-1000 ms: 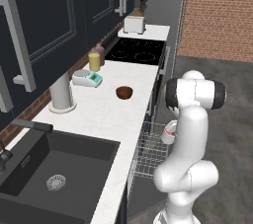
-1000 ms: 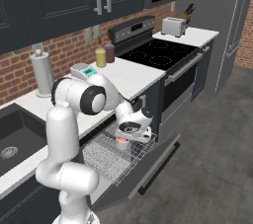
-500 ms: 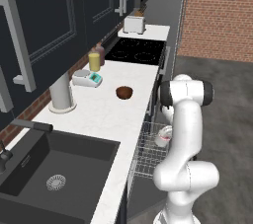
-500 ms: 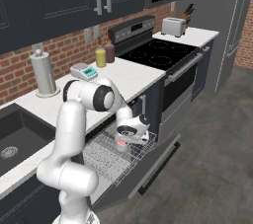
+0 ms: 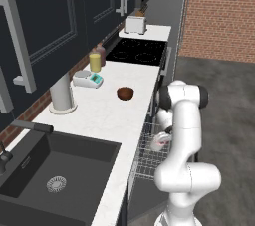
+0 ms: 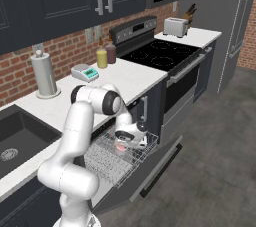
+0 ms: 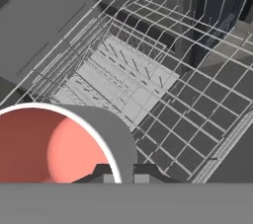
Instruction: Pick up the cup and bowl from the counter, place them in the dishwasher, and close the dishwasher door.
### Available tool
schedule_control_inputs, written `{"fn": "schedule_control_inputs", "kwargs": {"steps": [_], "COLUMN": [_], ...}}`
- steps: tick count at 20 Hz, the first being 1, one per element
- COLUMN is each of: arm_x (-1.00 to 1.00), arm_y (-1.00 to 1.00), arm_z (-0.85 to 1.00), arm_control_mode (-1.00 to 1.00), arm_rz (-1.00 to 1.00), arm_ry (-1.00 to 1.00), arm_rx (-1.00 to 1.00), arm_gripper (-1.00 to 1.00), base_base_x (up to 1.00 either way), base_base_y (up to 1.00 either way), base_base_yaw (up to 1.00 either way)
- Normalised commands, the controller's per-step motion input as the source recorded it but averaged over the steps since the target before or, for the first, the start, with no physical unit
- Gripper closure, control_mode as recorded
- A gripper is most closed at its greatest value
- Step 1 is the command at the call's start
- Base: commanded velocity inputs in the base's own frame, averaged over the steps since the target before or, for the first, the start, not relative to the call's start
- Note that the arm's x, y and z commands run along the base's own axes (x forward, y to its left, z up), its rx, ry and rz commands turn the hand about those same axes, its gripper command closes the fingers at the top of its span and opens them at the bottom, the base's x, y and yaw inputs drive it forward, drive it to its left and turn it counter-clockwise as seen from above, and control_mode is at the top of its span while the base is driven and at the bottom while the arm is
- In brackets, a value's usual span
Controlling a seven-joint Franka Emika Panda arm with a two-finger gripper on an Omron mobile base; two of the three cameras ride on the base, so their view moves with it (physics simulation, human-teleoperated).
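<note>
Salmon-rimmed cup (image 7: pixel 54 144) above wire rack (image 7: pixel 163 99)

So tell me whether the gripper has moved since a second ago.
Yes. The gripper, shut on the cup, has sunk from above the dishwasher's rack down into it.

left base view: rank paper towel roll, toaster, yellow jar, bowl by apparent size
1. paper towel roll, clearly largest
2. toaster, though farthest from the camera
3. yellow jar and bowl: too alike to rank, jar taller, bowl wider
</note>
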Motion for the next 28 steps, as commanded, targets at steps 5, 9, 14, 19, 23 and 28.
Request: {"fn": "schedule_control_inputs", "kwargs": {"steps": [5, 9, 14, 19, 23, 28], "arm_x": [0.31, 0.33, 0.25, 0.07, 0.04, -0.03], "arm_y": [0.01, 0.00, 0.00, -0.02, -0.21, -0.49], "arm_z": [-0.55, -0.51, -0.57, -0.52, -0.65, -0.67], "arm_control_mode": [-1.00, -1.00, -1.00, -1.00, -1.00, -1.00], "arm_rz": [0.00, 0.00, 0.00, 0.00, 0.00, -0.01], "arm_ry": [0.00, 0.01, 0.01, 0.00, 0.03, 0.15], "arm_rx": [0.00, 0.00, -0.02, -0.03, -0.03, -0.05], "arm_gripper": [1.00, 1.00, 1.00, 1.00, 1.00, -1.00], "base_base_x": [0.00, 0.00, 0.00, 0.00, 0.00, 0.00], "base_base_y": [0.00, 0.00, 0.00, 0.00, 0.00, 0.00], "base_base_yaw": [0.00, 0.00, 0.00, 0.00, 0.00, 0.00]}}
